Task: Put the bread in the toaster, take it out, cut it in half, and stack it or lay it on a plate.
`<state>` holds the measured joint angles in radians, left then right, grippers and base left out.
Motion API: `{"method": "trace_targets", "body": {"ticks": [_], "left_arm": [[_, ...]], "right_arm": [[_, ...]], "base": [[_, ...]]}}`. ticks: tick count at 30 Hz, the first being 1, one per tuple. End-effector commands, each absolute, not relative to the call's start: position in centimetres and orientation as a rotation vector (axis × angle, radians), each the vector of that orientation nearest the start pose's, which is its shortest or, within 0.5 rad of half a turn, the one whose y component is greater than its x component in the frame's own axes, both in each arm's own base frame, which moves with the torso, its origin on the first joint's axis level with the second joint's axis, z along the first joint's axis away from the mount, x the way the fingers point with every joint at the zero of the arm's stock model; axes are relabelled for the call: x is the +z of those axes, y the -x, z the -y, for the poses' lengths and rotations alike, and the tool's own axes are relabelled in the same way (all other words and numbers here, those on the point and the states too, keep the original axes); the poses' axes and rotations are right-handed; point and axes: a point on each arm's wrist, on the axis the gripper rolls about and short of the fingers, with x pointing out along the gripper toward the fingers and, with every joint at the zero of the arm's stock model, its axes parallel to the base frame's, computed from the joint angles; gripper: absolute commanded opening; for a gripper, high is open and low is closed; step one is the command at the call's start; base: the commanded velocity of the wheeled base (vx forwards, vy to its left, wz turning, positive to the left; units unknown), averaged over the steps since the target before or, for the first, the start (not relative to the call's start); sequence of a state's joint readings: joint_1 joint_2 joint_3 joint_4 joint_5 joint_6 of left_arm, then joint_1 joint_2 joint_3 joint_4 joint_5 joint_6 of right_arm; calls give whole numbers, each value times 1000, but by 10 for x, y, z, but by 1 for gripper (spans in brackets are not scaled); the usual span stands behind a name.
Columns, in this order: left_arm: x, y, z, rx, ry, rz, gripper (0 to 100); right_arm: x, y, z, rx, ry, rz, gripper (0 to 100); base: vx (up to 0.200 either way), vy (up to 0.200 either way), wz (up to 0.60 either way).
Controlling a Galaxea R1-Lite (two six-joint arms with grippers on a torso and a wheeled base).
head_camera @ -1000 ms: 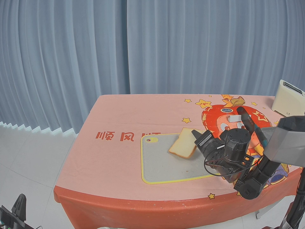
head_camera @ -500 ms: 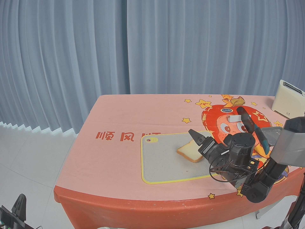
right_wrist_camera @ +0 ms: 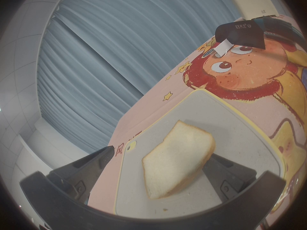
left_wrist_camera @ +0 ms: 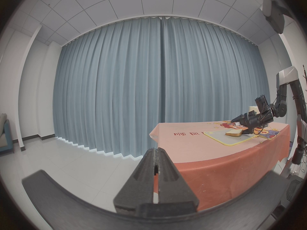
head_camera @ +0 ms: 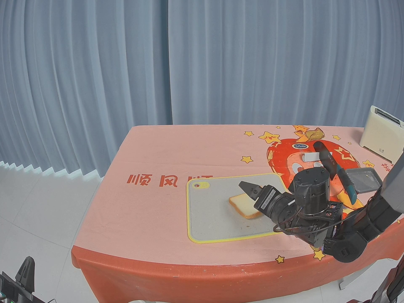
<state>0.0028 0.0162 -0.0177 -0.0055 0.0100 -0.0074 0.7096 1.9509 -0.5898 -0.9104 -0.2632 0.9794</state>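
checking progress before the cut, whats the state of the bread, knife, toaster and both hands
bread: whole, uncut, lying on the cutting board
knife: lying on the table, not held
toaster: upright, inside of slots hidden
right hand: open, fingers either side of the bread
left hand: shut, empty, away from the table

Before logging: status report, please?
Left hand shut, off the table. Right hand open, astride the pale bread slice on the grey yellow-rimmed cutting board. Black knife lies apart.
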Motion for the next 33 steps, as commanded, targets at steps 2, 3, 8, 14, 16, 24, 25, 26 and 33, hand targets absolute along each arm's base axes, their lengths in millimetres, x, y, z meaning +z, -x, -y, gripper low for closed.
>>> {"method": "trace_targets", "body": {"ticks": [2,3,8,14,16,24,25,26,33], "left_arm": [[76,23,0,14,8,6,0],[76,23,0,14,8,6,0],[76,23,0,14,8,6,0],[76,23,0,14,8,6,0],[76,23,0,14,8,6,0],[76,23,0,14,8,6,0],[76,23,0,14,8,6,0],[76,23,0,14,8,6,0],[76,23,0,14,8,6,0]], "right_arm": [[100,-238,-201,234,-757,-551,100],[100,-238,-201,234,-757,-551,100],[112,-228,-195,241,-738,-607,100],[122,-217,-186,233,-727,-627,100],[127,-211,-180,241,-729,-619,100],[148,-178,-152,306,-701,-554,100],[155,-171,-146,332,-712,-535,100],[159,-168,-143,344,-719,-519,100],[172,-148,-118,394,-667,-422,100]], "base": [[0,0,0],[0,0,0],[0,0,0],[0,0,0],[0,0,0],[0,0,0],[0,0,0],[0,0,0],[0,0,0]]}}
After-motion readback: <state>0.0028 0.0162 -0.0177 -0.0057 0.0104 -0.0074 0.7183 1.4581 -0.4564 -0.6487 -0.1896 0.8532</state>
